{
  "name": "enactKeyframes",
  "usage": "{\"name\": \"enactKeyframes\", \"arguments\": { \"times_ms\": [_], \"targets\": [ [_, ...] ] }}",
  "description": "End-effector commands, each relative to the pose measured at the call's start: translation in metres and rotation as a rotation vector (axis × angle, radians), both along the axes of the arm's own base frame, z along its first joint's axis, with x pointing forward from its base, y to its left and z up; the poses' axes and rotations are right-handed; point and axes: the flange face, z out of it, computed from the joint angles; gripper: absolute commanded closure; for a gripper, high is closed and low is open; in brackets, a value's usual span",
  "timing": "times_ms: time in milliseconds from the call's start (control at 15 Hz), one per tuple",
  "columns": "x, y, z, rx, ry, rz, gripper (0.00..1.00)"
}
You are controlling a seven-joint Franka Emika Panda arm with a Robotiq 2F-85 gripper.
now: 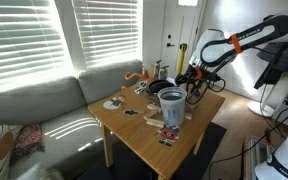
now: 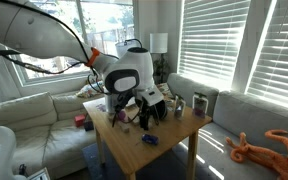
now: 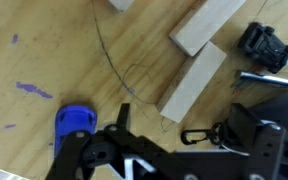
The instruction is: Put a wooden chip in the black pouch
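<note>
Wooden chip (image 3: 194,82) is lying flat on the table (image 3: 44,50), just ahead of the gripper (image 3: 184,138). Its long axis is running diagonally in the wrist view, lower-left to upper-right. Jaws are standing spread, gripping nothing. Second chip (image 3: 209,28) is sitting just beyond. Probably needing wrist rotation to straddle the narrow side.

Pale cup (image 1: 171,106) on wooden table (image 1: 136,135), grey sofa (image 1: 44,105) beside

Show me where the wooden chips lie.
In the wrist view, two wooden chips lie side by side on the table, right of centre and toward the top, just left of a black toy car.
</note>
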Motion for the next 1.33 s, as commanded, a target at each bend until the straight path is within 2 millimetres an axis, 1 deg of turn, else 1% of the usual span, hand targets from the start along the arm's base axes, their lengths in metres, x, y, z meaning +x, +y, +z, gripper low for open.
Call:
{"name": "enactKeyframes", "arguments": {
  "times_ms": [0,333,400,467,533,600,667,733,800,867,1000,1067,1133,1200,1267],
  "targets": [
    [0.016,-0.002,0.001,0.066,-0.010,0.035,0.00],
    [0.024,-0.006,-0.008,0.076,0.034,0.033,0.00],
    [0.025,-0.006,-0.011,0.078,0.047,0.031,0.05],
    [0.025,-0.006,-0.014,0.080,0.060,0.032,0.23],
    [0.026,-0.006,-0.016,0.084,0.069,0.035,0.30],
    [0.026,-0.005,-0.018,0.088,0.073,0.038,0.32],
    [0.026,-0.005,-0.018,0.091,0.075,0.042,0.38],
    [0.026,-0.005,-0.018,0.090,0.080,0.043,0.47],
    [0.025,-0.004,-0.018,0.086,0.085,0.042,0.54],
    [0.023,-0.003,-0.015,0.077,0.092,0.040,0.62],
    [0.018,-0.002,-0.010,0.057,0.122,0.043,0.74],
    [0.013,-0.002,-0.005,0.032,0.146,0.056,0.82],
    [0.008,-0.002,0.000,0.009,0.177,0.073,0.88],
    [-0.001,-0.004,0.009,-0.033,0.219,0.100,0.93],
    [-0.010,-0.007,0.015,-0.085,0.269,0.124,0.92]
  ]
}}
